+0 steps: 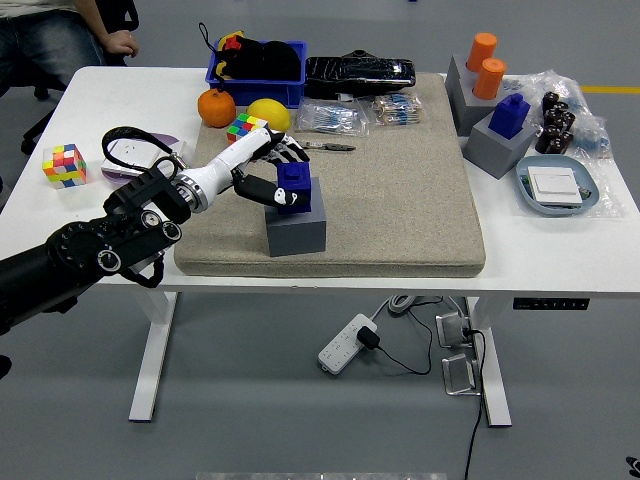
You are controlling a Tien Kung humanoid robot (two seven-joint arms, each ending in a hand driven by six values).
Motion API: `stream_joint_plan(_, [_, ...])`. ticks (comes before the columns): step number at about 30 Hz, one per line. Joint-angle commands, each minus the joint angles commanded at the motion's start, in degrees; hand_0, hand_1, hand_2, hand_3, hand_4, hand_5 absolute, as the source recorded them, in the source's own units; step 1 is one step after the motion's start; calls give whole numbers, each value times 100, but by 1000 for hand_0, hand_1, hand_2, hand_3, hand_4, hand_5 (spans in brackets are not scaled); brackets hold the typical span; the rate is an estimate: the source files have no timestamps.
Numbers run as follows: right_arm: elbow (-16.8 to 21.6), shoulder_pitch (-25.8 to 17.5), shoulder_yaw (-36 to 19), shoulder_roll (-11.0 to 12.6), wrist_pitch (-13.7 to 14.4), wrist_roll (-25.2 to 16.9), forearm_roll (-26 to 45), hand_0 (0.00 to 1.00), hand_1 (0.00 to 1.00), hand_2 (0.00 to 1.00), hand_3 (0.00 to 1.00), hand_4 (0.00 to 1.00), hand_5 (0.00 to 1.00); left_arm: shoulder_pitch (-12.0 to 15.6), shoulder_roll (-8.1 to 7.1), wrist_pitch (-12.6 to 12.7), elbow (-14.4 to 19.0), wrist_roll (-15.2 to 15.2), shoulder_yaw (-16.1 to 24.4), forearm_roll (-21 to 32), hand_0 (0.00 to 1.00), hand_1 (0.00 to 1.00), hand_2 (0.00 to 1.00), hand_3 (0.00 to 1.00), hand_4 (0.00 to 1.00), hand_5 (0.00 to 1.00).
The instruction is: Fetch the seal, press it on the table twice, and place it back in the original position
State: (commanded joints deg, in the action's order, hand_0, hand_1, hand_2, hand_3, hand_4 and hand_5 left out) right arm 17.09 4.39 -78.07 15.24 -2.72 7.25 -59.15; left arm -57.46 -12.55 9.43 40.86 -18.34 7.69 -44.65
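**Left hand closed around the blue seal at its grey holder**

The robot's left hand [268, 172] reaches in from the lower left over the beige felt mat [400, 180] that covers much of the white table [120, 110]. Its white-backed fingers wrap the far side of the dark blue block-shaped seal [294, 185] while the black thumb presses the near side, so the seal is gripped between them. The seal sits at the top of the grey cube-shaped holder [297, 228], which stands on the mat near its left front part; whether the seal is touching the holder or raised just above it cannot be told.

Behind the hand lie a multicoloured puzzle cube [246, 128], an orange fruit [216, 107] and a yellow lemon [268, 113]. A second puzzle cube [63, 165] rests near the table's left edge. At the right stand another grey holder with a blue seal [510, 113] and a grey block with two orange cylinders [484, 58].

A person's hand [118, 42] rests at the table's far left corner.
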Motion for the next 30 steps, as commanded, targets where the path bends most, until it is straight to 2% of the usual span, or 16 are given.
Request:
stream_joint_plan(3, [-2, -3, -3, -2, -2, 0, -3, 799, 699, 661, 666, 714, 492, 2, 2, -74, -11, 55, 14, 31, 661, 536, 459, 601, 895, 2])
stream_joint_plan(4, [-3, -4, -4, -2, -2, 1, -5, 799, 699, 661, 666, 714, 492, 2, 2, -96, -12, 60, 14, 36, 851, 871, 836, 841, 967, 51])
stream_joint_plan(9, [-3, -6, -6, 1, -1, 4, -8, 799, 699, 661, 666, 714, 492, 7, 3, -126, -16, 55, 27, 61, 851, 871, 836, 841, 967, 51])
stream_joint_plan(10, [-2, -8, -6, 0, 0, 4, -7, 798, 699, 660, 663, 713, 492, 10, 4, -123, -19, 41, 27, 67, 878, 918, 880, 873, 998, 204])
stream_joint_plan(15, [-5, -4, -11, -6, -1, 3, -9, 798, 699, 660, 663, 713, 492, 5, 7, -143, -26, -6, 40, 104, 878, 918, 880, 873, 998, 204])
stream_joint_plan(16, [-3, -4, -8, -7, -1, 1, -5, 799, 698, 658, 664, 713, 490, 2, 9, -145, -30, -11, 43, 106, 934, 986, 960, 936, 998, 303])
stream_joint_plan(21, [-3, -6, -22, -4, 5, 1, -8, 799, 698, 658, 664, 713, 490, -1, 6, -172, -33, -2, 54, 112, 934, 986, 960, 936, 998, 303])
stream_joint_plan(22, [-6, -7, -29, -4, 6, 2, -11, 798, 698, 658, 665, 713, 490, -1, 4, -184, -34, -5, 60, 115, 945, 993, 967, 945, 998, 344])
stream_joint_plan(24, [-7, -9, -29, -5, 5, 3, -13, 798, 698, 658, 665, 713, 490, 2, 3, -201, -40, -9, 77, 117, 945, 993, 967, 945, 998, 344])
stream_joint_plan(26, [-7, -12, -35, -11, 5, 1, -12, 798, 698, 658, 665, 713, 490, 12, -5, -281, -64, -6, 151, 113, 945, 993, 967, 945, 998, 344])
stream_joint_plan(27, [-7, -14, -37, -13, 5, 0, -12, 798, 698, 658, 665, 713, 490, 14, -11, -327, -74, 7, 184, 125, 998, 998, 998, 998, 998, 560])
stream_joint_plan(30, [-8, -18, -45, -18, 3, -1, -14, 798, 697, 656, 663, 712, 488, 9, -41, -429, -100, -1, 288, 149, 998, 998, 998, 998, 998, 560])
